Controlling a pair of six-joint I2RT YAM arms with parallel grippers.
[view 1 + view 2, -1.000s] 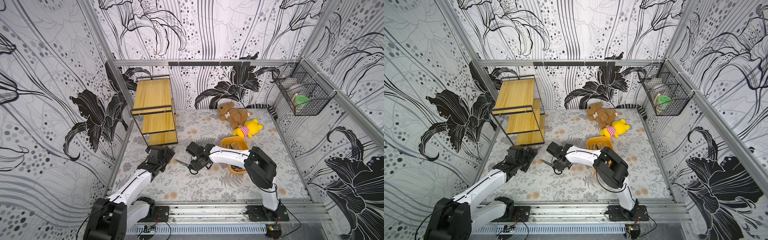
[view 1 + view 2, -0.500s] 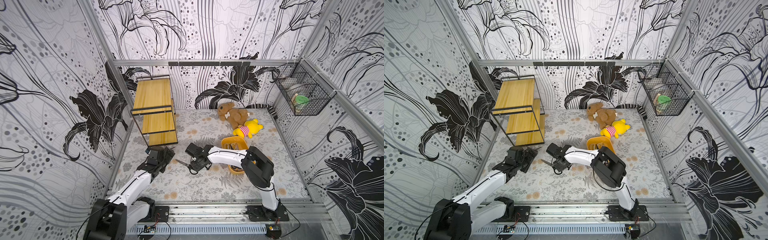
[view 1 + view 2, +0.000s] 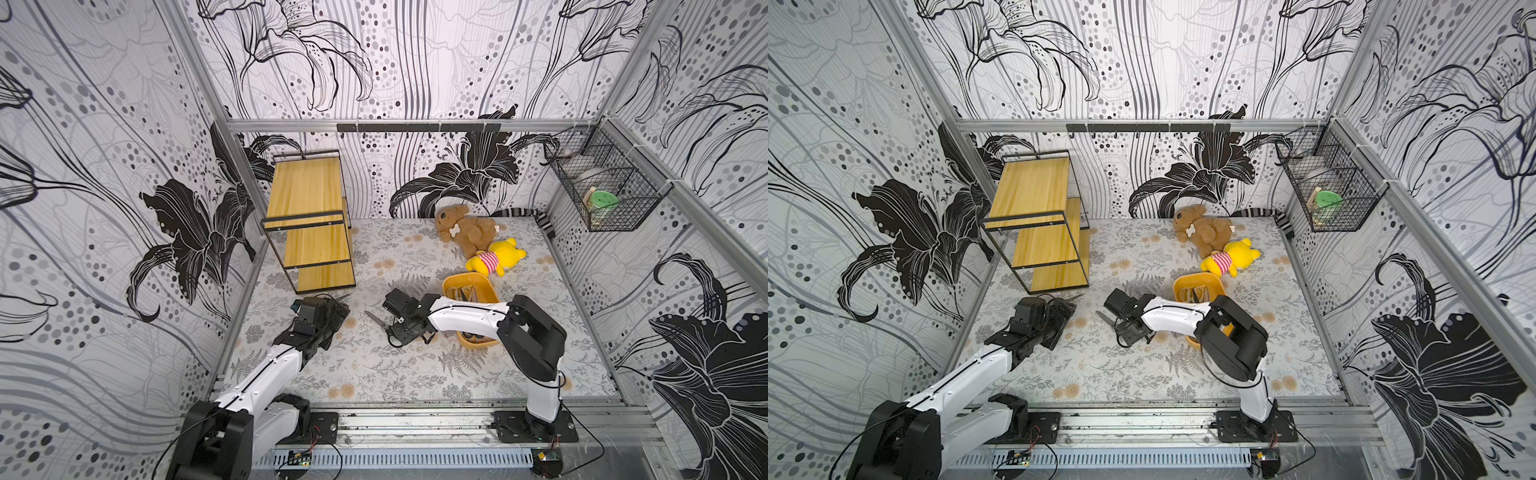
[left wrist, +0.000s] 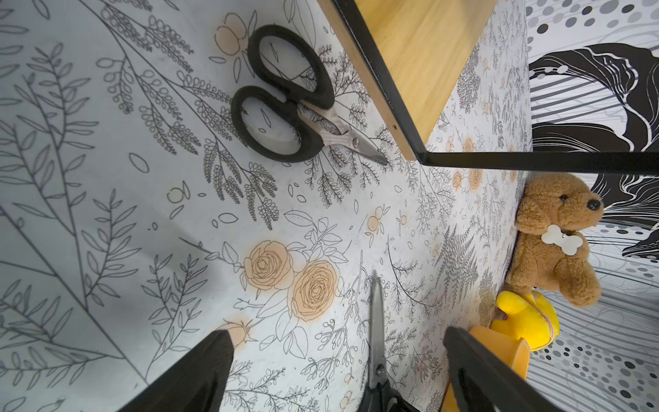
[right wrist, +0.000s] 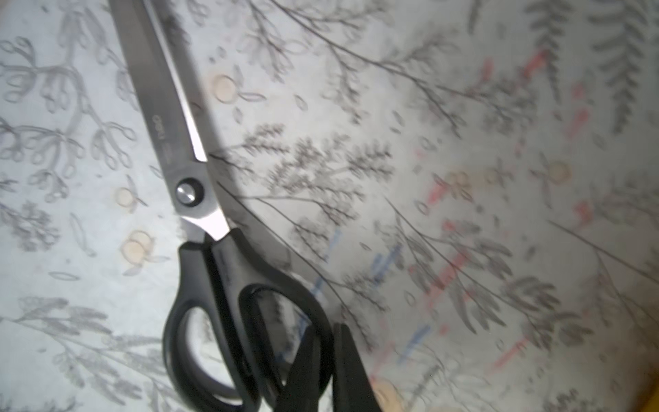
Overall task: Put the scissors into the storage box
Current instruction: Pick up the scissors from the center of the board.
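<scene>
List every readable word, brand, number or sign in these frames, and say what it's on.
"deli": on the blade of the long black-handled scissors, near the pivot, in the right wrist view.
Smaller print beside it: too blurred to read.
Marks on that pair's handle: too blurred to read.
Bone tag on the brown teddy bear: blank.
Nothing else legible.

1. You can read "deli" on the blade of the scissors point(image 5: 189, 199), beyond the pivot from your right gripper point(image 5: 330, 333).
2. Smaller print next to it, toward the gripper, is too blurred to read.
</scene>
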